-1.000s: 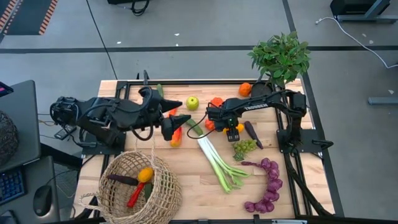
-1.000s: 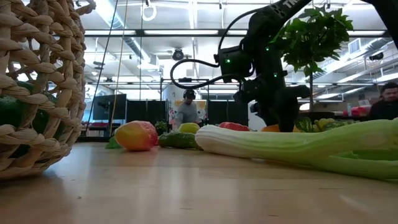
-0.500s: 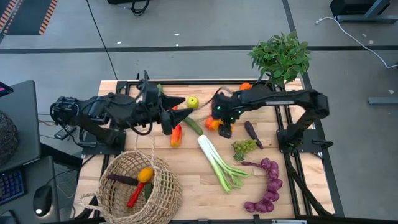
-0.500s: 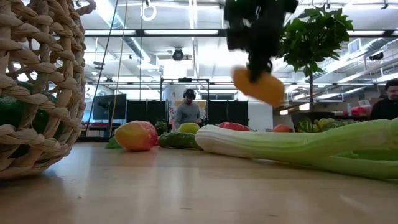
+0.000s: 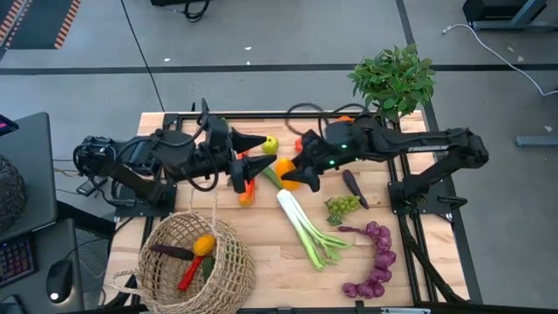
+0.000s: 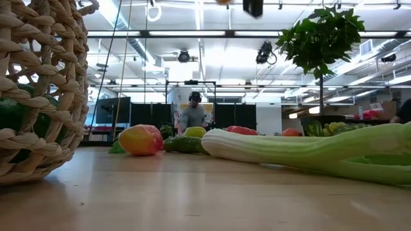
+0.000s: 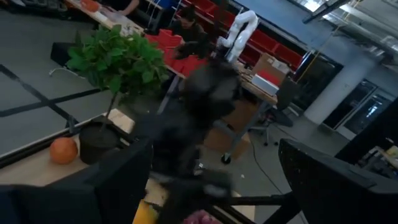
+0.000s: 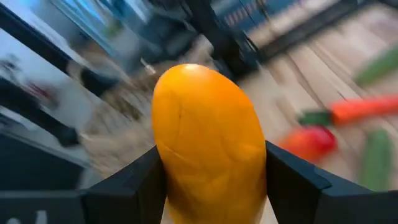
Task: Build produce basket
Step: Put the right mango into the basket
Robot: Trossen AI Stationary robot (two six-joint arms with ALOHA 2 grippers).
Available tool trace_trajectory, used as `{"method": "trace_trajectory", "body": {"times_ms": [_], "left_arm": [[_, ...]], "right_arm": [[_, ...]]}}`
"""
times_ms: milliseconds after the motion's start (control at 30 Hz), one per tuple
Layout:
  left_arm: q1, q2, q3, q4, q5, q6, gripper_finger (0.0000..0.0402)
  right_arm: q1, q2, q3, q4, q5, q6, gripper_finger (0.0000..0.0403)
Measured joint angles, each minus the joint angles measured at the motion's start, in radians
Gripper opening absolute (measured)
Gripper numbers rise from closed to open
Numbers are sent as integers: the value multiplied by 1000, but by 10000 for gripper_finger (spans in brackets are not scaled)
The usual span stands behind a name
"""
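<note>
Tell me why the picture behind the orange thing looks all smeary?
Right wrist view: the orange pepper, clamped in the right gripper, looks sharp while the table behind streaks, probably because the arm is moving. Left wrist view: the dark arm in the middle is smeared too. High view: crisp.

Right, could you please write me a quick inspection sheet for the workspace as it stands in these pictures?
Surface: wooden table, bare at the middle of its front edge.
Job's things: wicker basket at front left, already holding some produce; leek, red onions, green grapes, green apple and aubergine lie loose on the table.
Clutter: potted plant at the far right corner.
Grippers: right gripper is raised over the table's middle, jaws shut on the orange pepper; left gripper faces it close by, jaws open and empty.
Cables: black cables at the left arm's base.
Surroundings: a person stands far behind the table.
</note>
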Motion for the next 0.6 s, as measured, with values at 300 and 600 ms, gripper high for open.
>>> {"method": "trace_trajectory", "body": {"times_ms": [300, 600], "left_arm": [[5, 14, 1, -117, 4, -32, 355], [-29, 13, 1, -146, 5, 18, 355]], "right_arm": [[32, -10, 0, 227, 116, 105, 230], [6, -33, 0, 368, 168, 131, 231]]}}
